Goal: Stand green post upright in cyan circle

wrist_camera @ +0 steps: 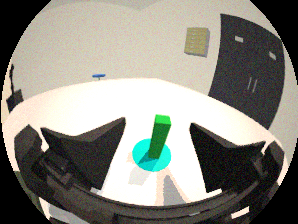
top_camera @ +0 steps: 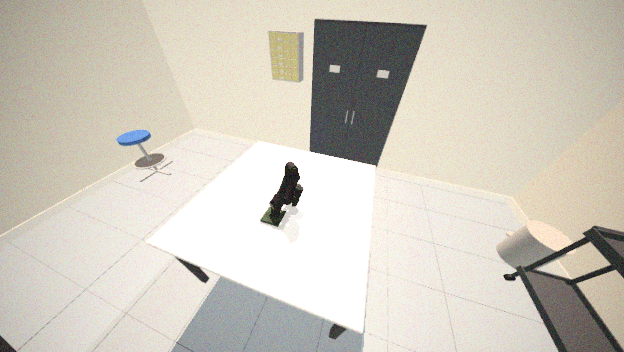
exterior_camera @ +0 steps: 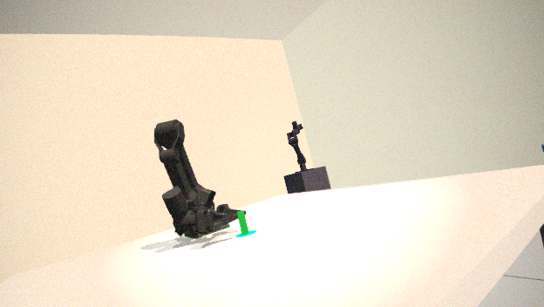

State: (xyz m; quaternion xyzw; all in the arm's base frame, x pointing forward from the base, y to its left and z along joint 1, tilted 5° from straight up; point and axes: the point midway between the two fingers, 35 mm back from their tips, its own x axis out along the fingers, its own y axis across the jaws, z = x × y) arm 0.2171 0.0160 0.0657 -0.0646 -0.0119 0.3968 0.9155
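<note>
Blue stool (top_camera: 134, 138) (wrist_camera: 99, 76), dark cabinet (top_camera: 367, 92) (wrist_camera: 245, 70).

My pincer (top_camera: 299, 196) (exterior_camera: 242, 212) (wrist_camera: 158, 123) had one finger on each side of the post (exterior_camera: 242, 223) (wrist_camera: 160, 136), apart from it, and the post stood within the circle (exterior_camera: 252, 233) (wrist_camera: 139, 152) on the bench (top_camera: 325, 240) (exterior_camera: 327, 253) (wrist_camera: 90, 102). In the top view, the stool (top_camera: 134, 138) (wrist_camera: 98, 76) was left of the bench, the cupboard (top_camera: 362, 95) (wrist_camera: 242, 65) behind it, the wall box (top_camera: 284, 56) (wrist_camera: 196, 41) left of the cupboard, and the rack (top_camera: 550, 257) to the bench's right, near the bin (top_camera: 520, 247)
</note>
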